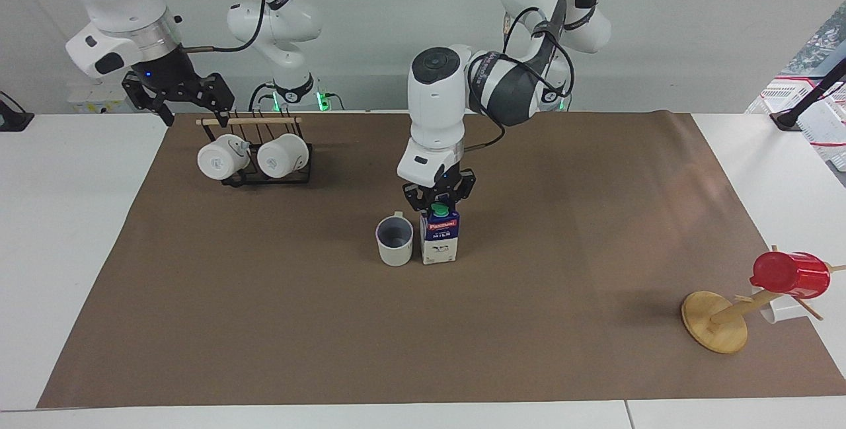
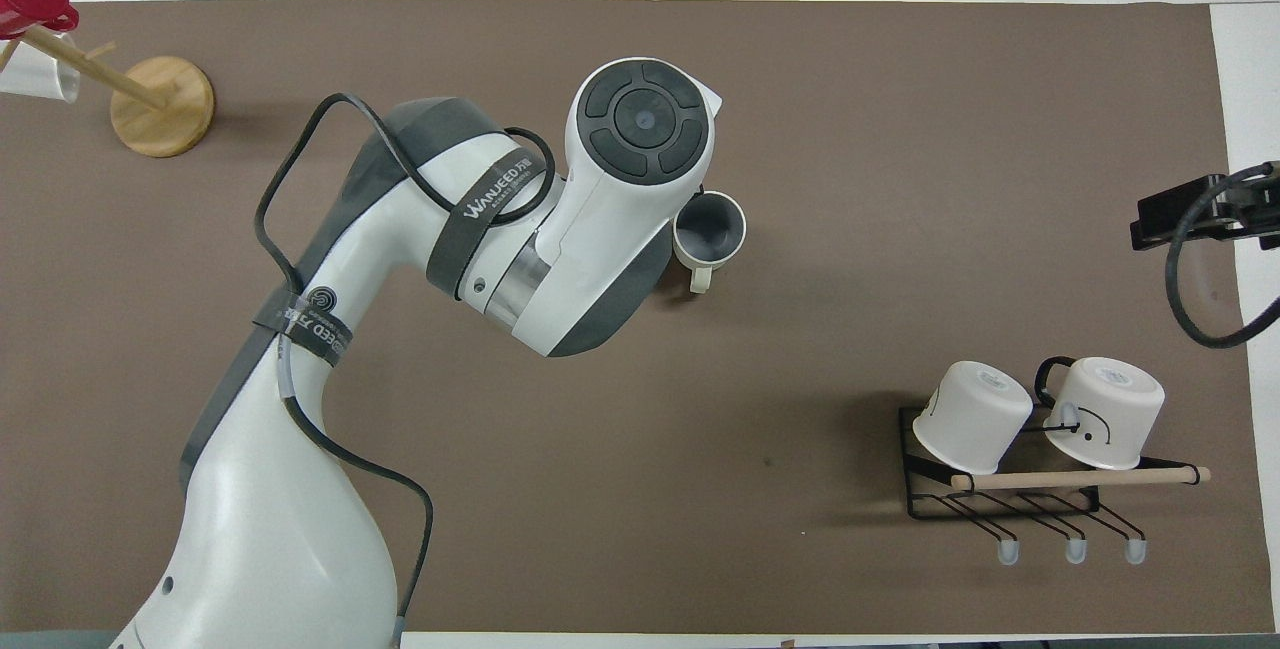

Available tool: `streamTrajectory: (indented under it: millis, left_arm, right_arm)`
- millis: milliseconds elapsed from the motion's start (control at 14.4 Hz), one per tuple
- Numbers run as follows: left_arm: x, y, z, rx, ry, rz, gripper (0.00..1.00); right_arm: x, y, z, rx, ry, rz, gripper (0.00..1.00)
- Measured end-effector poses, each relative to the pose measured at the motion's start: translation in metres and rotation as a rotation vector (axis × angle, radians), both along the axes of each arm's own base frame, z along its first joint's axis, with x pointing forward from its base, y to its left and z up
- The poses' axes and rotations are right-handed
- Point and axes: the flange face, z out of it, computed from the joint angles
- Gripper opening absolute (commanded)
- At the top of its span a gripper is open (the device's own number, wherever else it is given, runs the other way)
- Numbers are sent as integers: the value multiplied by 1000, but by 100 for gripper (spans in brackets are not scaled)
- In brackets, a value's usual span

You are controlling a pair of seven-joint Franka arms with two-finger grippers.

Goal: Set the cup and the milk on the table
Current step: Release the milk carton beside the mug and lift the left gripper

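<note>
We see the milk (image 1: 439, 238) upright beside the cup (image 1: 394, 241) on the table (image 1: 59, 217)'s brown paper sheet (image 1: 264, 323); left gripper (image 1: 439, 201) is letting go of its top; right gripper (image 1: 177, 95), spread, waits over the rack (image 1: 254, 151); grey wall (image 1: 694, 26).

My facing camera sits high across the desk (image 1: 66, 231) and looks back at both arm bases, taking in the whole brown paper sheet (image 1: 264, 323) from a fair distance. My overhead camera hangs above the robots' end, looking forward and steeply down, closer in; the left arm (image 2: 590, 219) fills much of it and hides, I think, whatever stands beneath its wrist. Both views share the sheet, the cup (image 1: 394, 241) (image 2: 709, 232) and the mug rack (image 1: 264, 158) (image 2: 1010, 459), turned half a turn apart.
</note>
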Motion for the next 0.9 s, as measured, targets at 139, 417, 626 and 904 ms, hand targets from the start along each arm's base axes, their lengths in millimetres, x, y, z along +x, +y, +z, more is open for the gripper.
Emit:
streamTrajectory:
  millis: [139, 417, 626, 904]
  left_arm:
    - [2, 3, 5, -7, -12, 4, 100]
    - [2, 28, 49, -33, -48, 30, 100]
    - [-5, 83, 75, -22, -39, 22, 100]
    - [1, 200, 89, 1, -1, -23, 100]
  right_arm:
    - [0, 0, 0, 0, 0, 0, 100]
    - [0, 0, 0, 0, 0, 0, 100]
    - [0, 0, 0, 0, 0, 0, 100]
    - [0, 0, 0, 0, 0, 0, 100]
